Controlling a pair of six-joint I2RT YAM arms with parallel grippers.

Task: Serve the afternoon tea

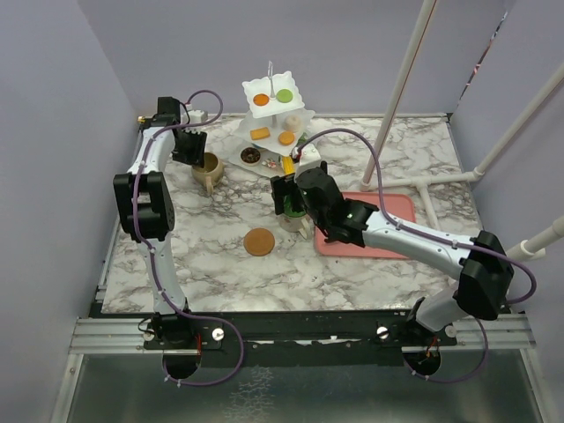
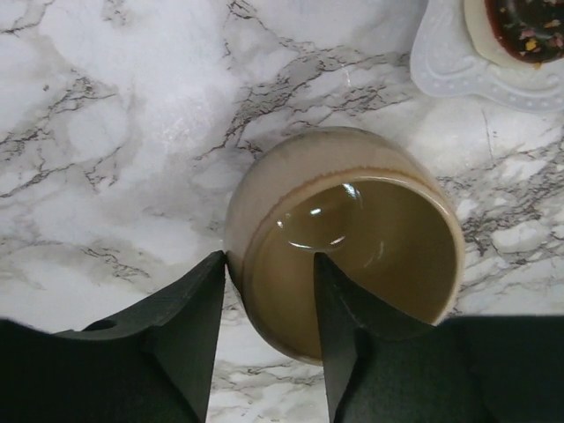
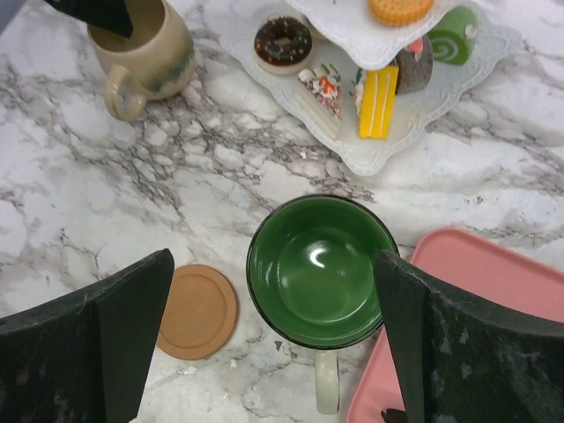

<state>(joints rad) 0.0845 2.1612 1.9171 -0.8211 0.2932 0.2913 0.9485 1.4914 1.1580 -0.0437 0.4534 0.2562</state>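
Worktop [image 1: 203,264]: marble; all items are carried on it.
Stand [image 1: 250,88]: three tiers, far middle; pastries [image 3: 283,40] are laid on every tier.
Tray [image 1: 397,204]: pink, largely hidden under the right arm; contents cannot be told.
Right claw [image 3: 273,256]: spread wide over the green mug [image 3: 317,264]; nothing is gripped.
Left claw [image 2: 269,257]: half open, set astride the beige mug's [image 2: 291,167] wall, one finger inside, one outside; no firm grip is seen.
Beige mug: upright, empty, left of the stand; the left arm is nearer.
Green mug: upright, empty, handle turned towards the right arm.
Coaster [image 3: 198,310]: bare, just beside the green mug, nearward and rightward of the beige mug; judged its destination.
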